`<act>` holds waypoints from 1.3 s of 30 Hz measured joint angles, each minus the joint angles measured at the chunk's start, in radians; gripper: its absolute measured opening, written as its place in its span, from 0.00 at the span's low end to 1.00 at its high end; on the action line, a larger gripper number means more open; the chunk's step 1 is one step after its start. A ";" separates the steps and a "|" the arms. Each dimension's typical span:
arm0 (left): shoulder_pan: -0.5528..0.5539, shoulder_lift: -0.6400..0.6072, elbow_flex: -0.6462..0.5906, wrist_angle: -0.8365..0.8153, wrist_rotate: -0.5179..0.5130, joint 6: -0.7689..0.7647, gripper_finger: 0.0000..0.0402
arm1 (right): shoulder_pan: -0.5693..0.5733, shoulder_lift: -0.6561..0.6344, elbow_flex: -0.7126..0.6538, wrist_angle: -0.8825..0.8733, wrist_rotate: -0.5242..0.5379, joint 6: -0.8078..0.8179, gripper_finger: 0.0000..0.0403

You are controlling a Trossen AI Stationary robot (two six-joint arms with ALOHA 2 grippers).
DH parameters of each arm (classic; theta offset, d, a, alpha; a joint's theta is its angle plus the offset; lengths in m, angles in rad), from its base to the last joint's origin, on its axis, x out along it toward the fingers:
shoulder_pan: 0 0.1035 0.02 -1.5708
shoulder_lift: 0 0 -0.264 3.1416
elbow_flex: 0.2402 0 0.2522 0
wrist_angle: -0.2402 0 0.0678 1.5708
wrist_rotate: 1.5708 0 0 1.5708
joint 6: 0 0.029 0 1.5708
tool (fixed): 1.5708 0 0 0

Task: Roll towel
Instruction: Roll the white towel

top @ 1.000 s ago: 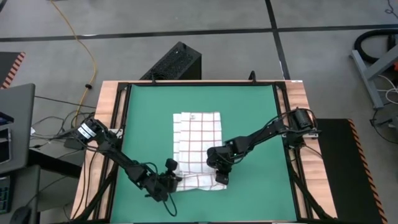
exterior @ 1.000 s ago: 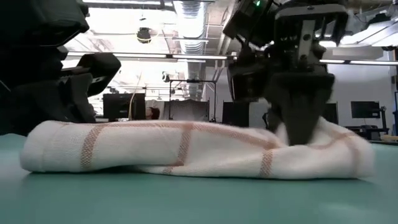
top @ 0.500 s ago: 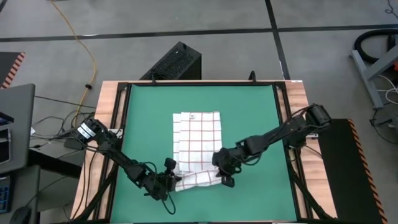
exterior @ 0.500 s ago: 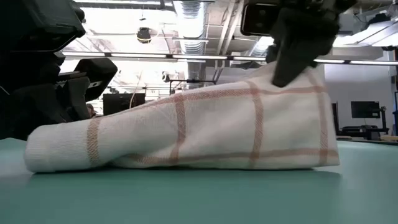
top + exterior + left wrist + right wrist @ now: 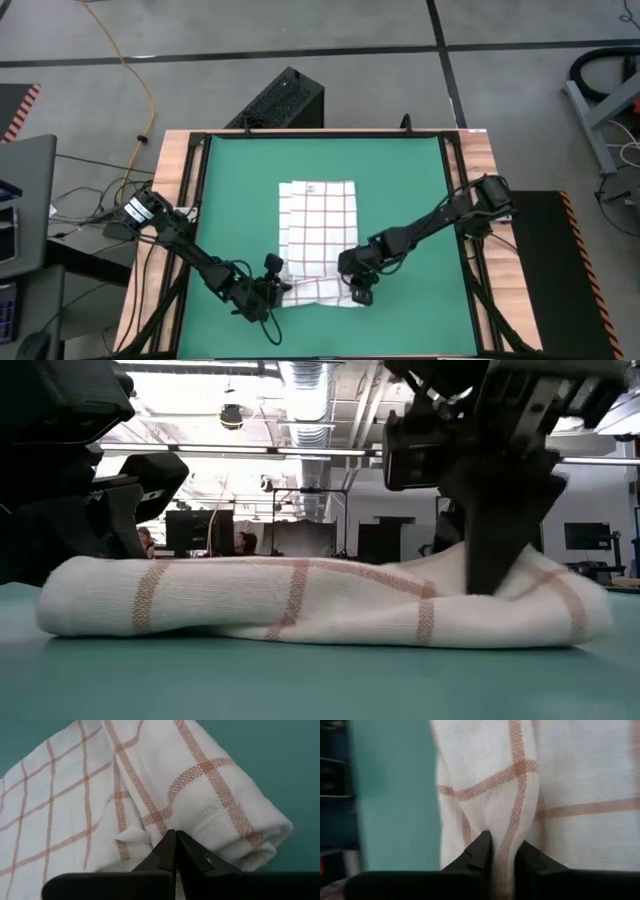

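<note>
The towel [image 5: 318, 240] lies lengthwise on the green mat [image 5: 400, 170], slightly toward the near side of the table, its far part spread flat and its near end gathered into a short, thick roll [image 5: 300, 600] that runs across the mat. The left gripper [image 5: 281, 291] sits at the left end of that roll, low to the mat; in its wrist view the two dark fingers [image 5: 172, 851] meet tip to tip with a small pucker of cloth caught at their points, so it is pinched onto the towel's rolled edge. The right gripper [image 5: 361, 293] is at the roll's right end, pointing down from above; its fingers [image 5: 481, 849] are narrowly set with a fold of the checked cloth squeezed between them, and in the low view it presses into the top of the bundle. Between the two grippers the roll sags slightly and lies on the mat. Around the mat runs a wooden table border [image 5: 172, 200] with a black frame; beyond the table's far edge a black box [image 5: 280, 100] stands on the grey floor, with a yellow cable [image 5: 135, 70] trailing past it.
</note>
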 joint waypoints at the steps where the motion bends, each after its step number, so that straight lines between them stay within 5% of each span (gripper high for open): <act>1: 0.000 0.000 0.000 -0.003 0.003 0.000 0.00 | -0.002 -0.002 0.001 0.006 -0.016 0.003 0.22; 6: 0.000 0.000 0.000 -0.007 0.017 0.003 0.00 | -0.005 -0.069 0.022 -0.058 -0.031 -0.007 0.32; 13: 0.000 0.000 0.000 -0.010 0.019 0.004 0.00 | -0.002 -0.169 0.030 -0.158 0.105 -0.074 0.39; 19: -0.005 0.000 -0.001 -0.011 0.018 0.009 0.00 | 0.004 -0.178 0.030 -0.202 0.491 -0.175 0.35; 30: -0.016 0.001 -0.001 -0.013 0.026 0.008 0.00 | -0.066 0.005 0.028 -0.208 0.474 -0.216 0.22; 39: -0.017 0.001 -0.001 -0.014 0.042 0.014 0.00 | -0.145 0.014 0.029 -0.220 0.553 -0.233 0.20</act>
